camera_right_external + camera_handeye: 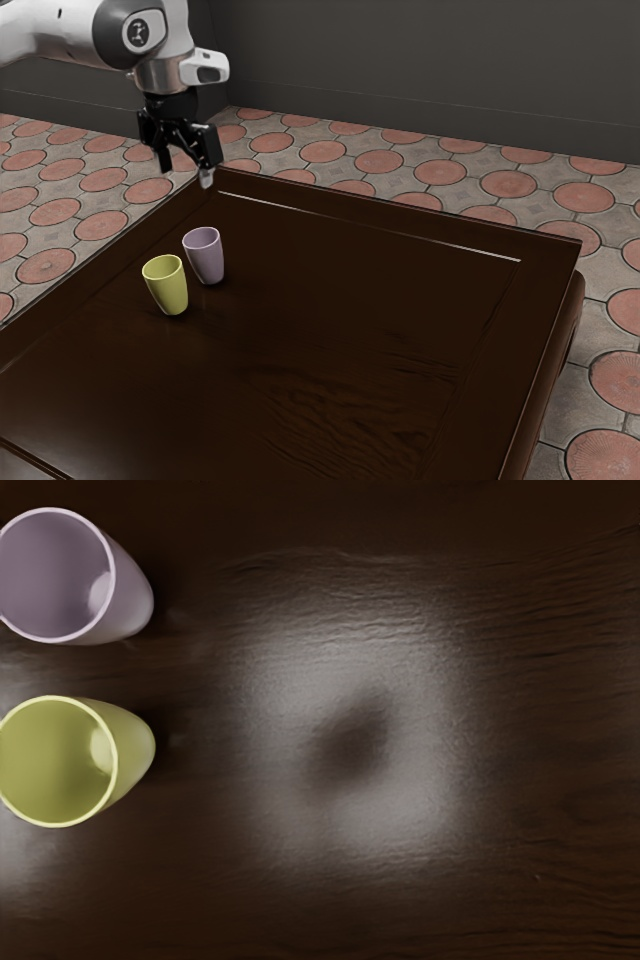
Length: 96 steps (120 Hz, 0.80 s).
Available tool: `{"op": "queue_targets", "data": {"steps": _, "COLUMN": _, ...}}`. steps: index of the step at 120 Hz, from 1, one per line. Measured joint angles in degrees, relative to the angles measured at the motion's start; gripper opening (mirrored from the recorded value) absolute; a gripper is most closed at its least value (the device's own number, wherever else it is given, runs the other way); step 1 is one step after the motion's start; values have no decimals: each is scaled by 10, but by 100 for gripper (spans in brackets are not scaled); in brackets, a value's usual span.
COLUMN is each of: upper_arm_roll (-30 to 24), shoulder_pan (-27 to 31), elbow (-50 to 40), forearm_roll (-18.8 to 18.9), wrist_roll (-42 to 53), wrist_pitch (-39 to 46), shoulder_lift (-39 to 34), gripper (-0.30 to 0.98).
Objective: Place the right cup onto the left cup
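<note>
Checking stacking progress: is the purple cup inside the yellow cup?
No, the purple cup stands on the table beside the yellow cup.

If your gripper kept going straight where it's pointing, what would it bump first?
Probably the table. My gripper points down, and the purple cup and yellow-green cup look off to one side. It's hard to tell exactly where it would land.
</note>
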Motion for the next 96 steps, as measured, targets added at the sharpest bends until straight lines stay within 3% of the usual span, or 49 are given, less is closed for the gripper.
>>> {"op": "queue_targets", "data": {"steps": 27, "upper_arm_roll": -2, "shoulder_pan": 20, "elbow": 5, "forearm_roll": -5, "wrist_roll": 5, "wrist_pitch": 40, "shoulder_lift": 48, "gripper": 69}}
{"op": "queue_targets", "data": {"steps": 52, "upper_arm_roll": 3, "shoulder_pan": 67, "elbow": 31, "forearm_roll": -37, "wrist_roll": 19, "wrist_pitch": 80, "shoulder_lift": 148, "gripper": 66}}
{"op": "queue_targets", "data": {"steps": 96, "upper_arm_roll": 2, "shoulder_pan": 91, "elbow": 81, "forearm_roll": -77, "wrist_roll": 53, "wrist_pitch": 127, "shoulder_lift": 247, "gripper": 56}}
